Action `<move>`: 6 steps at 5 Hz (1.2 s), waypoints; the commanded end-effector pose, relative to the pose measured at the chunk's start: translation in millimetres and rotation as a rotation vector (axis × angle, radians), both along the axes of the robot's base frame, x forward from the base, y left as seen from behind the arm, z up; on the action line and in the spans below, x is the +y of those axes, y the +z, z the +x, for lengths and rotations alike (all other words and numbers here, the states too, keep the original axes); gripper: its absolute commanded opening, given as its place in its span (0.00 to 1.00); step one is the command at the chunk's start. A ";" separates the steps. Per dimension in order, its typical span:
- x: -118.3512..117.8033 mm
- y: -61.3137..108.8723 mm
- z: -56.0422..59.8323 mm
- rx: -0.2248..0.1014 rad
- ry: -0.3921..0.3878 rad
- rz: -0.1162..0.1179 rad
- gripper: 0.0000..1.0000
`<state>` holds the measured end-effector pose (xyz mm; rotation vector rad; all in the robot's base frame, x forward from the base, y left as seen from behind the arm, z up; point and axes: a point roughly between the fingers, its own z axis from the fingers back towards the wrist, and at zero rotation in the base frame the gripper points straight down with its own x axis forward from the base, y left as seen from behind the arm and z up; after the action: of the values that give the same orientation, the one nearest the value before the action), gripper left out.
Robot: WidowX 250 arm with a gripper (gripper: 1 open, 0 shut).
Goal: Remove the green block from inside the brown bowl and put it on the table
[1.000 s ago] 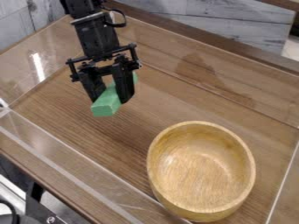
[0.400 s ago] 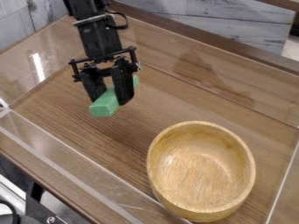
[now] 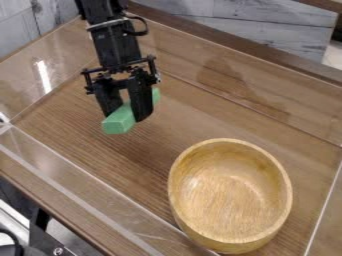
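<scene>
Gripping the green block (image 3: 118, 121) between closed fingers of the gripper (image 3: 122, 104), outside the brown bowl (image 3: 230, 196), toward its 10 o'clock, above or touching the table (image 3: 100, 160); cannot tell which.

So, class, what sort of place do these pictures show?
Probably a robot test bench, perhaps in a lab: a robot arm's pincer grips a green block over a wood-grain tabletop, near a brown bowl, with cables at the lower left.
</scene>
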<state>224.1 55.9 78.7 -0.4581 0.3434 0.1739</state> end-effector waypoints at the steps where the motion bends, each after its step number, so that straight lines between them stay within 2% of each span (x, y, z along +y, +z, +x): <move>1: 2.6 8.7 9.3 -0.051 -0.046 0.017 0.00; 6: -0.5 -1.0 15.3 -0.035 -0.137 -0.013 0.00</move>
<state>231.4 53.3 67.6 -0.4697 0.3869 0.0607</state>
